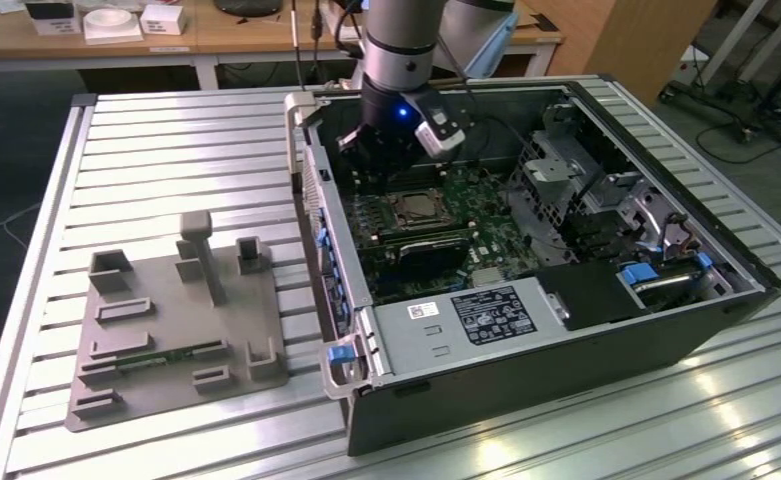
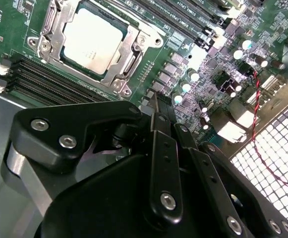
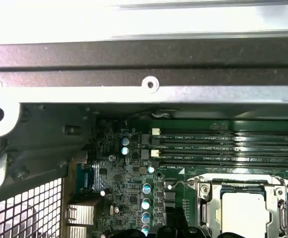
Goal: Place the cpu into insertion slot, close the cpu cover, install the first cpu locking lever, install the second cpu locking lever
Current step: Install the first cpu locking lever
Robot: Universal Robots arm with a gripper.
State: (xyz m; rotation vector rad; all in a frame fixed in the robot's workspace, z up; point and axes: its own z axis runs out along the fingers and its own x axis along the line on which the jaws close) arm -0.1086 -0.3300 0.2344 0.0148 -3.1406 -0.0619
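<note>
Claw (image 2: 158, 106) hovers over the motherboard (image 2: 210, 82) just beside the socket, nothing visibly in it; it's fully shut. cpu (image 2: 94, 37) sits in the socket with the cpu cover (image 2: 126, 64) down around it. Looks like lever stage; whether the levers are latched is unclear. A lever move would need precise tip placement on thin wire.

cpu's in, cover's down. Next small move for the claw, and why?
Probably slide the claw across to the cpu cover's edge for the latching: the cpu sits seated, the cover lies flat around it, and the claw hovers off to one side.
</note>
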